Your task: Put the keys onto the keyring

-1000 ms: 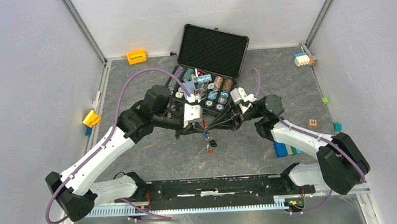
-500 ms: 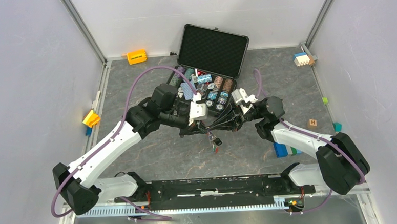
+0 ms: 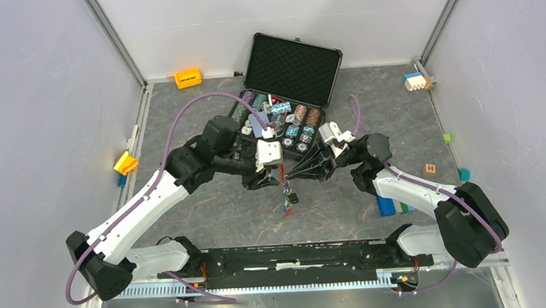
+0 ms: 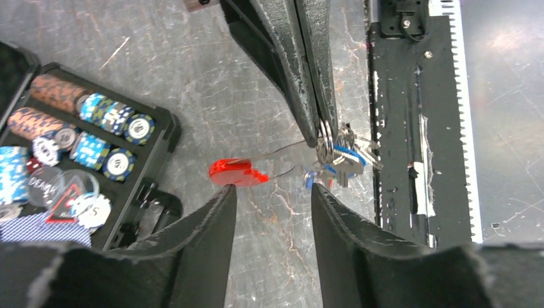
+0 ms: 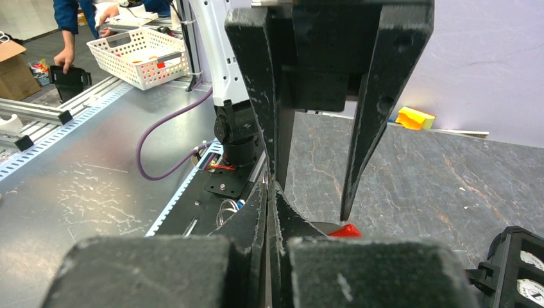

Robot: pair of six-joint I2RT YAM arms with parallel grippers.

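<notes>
Presently the keyring (image 4: 237, 172) is held off the table (image 3: 209, 207) at mid-scene, just near of the open chip case (image 3: 290, 72). Its thin metal ring is pinched at the fingertips of the right end effector (image 4: 321, 128), which is closed tight on it. The red fob (image 5: 346, 230) is seen out to the left of the ring, joined to it by a thin wire loop.

The keys (image 4: 343, 159) are bunched directly under the pinch point. One blue cap and several bare metal blades are made out in the left wrist view. In the top view only a small hanging cluster with red and blue flecks is resolved.

The left end effector (image 4: 272, 190) is positioned opposite the right one, jaws parted to a moderate gap. Nothing is gripped between them. The fob lies just beyond the tip of one finger (image 4: 218, 212), and contact there cannot be confirmed.

Progress, as judged: at least some keys appear threaded, since they hang from the ring and not from a finger. How many are on cannot be counted. No loose key is picked out on the table, though small items there are too fine to tell. The task is taken as late-stage or possibly complete. A check for stray keys is noted as outstanding.

Poker chips (image 4: 106, 119) are stacked in the case, well apart from the ring.
</notes>
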